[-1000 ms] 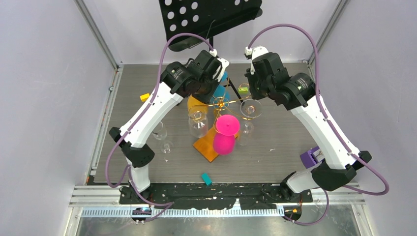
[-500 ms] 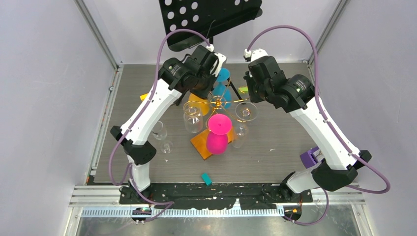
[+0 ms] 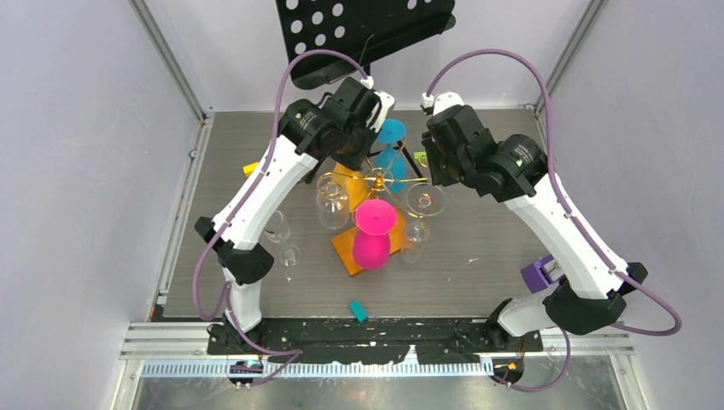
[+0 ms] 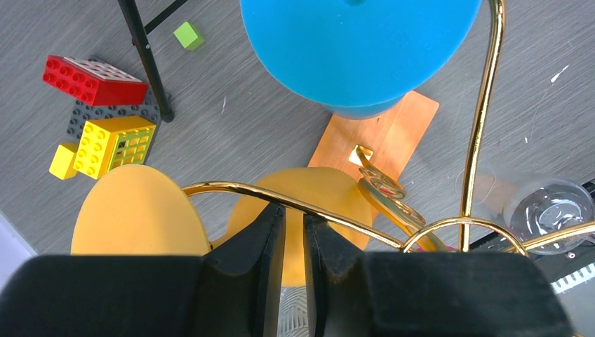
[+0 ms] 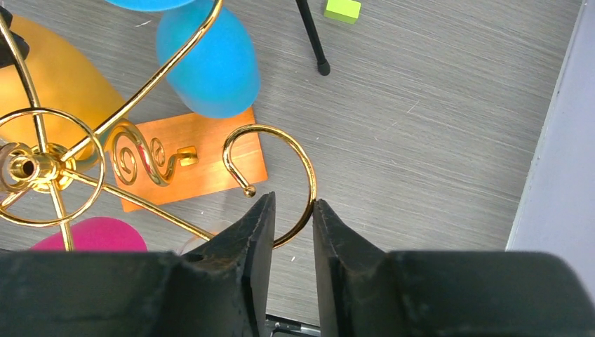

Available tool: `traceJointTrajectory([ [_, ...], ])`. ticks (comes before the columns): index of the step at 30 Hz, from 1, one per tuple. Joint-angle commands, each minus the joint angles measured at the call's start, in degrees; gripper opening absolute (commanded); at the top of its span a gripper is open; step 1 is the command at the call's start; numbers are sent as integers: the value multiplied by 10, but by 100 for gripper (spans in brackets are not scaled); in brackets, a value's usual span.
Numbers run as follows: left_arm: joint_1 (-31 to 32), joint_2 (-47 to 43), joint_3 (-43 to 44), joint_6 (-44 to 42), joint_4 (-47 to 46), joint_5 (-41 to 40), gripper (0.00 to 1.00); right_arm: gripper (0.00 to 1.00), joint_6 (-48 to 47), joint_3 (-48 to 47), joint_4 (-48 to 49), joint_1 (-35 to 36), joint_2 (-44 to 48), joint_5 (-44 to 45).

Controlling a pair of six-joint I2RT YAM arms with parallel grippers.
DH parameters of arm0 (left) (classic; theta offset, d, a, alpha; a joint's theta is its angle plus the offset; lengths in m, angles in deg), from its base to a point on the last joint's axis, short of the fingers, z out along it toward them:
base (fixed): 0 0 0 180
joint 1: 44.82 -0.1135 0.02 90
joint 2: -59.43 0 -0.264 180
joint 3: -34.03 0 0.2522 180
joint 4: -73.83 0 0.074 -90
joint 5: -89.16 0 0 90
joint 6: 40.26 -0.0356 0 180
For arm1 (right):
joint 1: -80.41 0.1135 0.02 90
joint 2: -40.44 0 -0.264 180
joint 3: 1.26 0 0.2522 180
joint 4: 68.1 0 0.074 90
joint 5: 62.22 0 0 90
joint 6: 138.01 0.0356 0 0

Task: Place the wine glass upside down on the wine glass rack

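Top external view, items as I read them from the console: gold wire wine glass rack (image 3: 378,178) with curled loop arms on a flat orange rectangular base (image 3: 345,248), standing between the two grippers. Left gripper (image 4: 293,210): black fingers nearly together, a gold rack arm crossing at their tips; I cannot tell whether they clamp anything. Right gripper (image 5: 293,203): fingers parted, loosely straddling a gold curl at an arm's end, not pinching it. Clear wine glass (image 3: 424,199): hung foot-up on the rack just beside the right gripper. Second clear glass (image 3: 331,202): hung likewise near the left gripper. Opaque pink glass (image 3: 373,231), blue glass (image 4: 358,49) and yellow glass (image 4: 133,210): inverted on the rack. Third clear glass (image 3: 282,237): on the grey table (image 3: 487,222), well apart from both grippers.
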Motion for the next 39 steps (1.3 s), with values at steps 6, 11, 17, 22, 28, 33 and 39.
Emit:
traceJointTrajectory([
  [6,-10,-5,0,-3,-63,-16,19,38,1,-8,-50,21,-6,-41],
  [11,-10,-6,-4,-4,-65,-20,19,42,1,-21,-52,21,-6,-38],
  [17,-10,-4,2,-4,-68,-18,19,44,-5,-3,-59,21,-4,-39],
  [22,-10,-5,-4,-4,-67,-15,19,44,-3,4,-50,21,-2,-22],
  [28,-10,-13,-16,-2,-70,-15,19,41,-4,-29,-35,20,0,-7],
  [33,-10,-20,-24,-2,-73,-15,18,42,-12,-64,-20,14,-4,2],
  [39,-10,-24,-30,2,-75,-10,18,42,-23,-79,-16,-9,-12,-2],
])
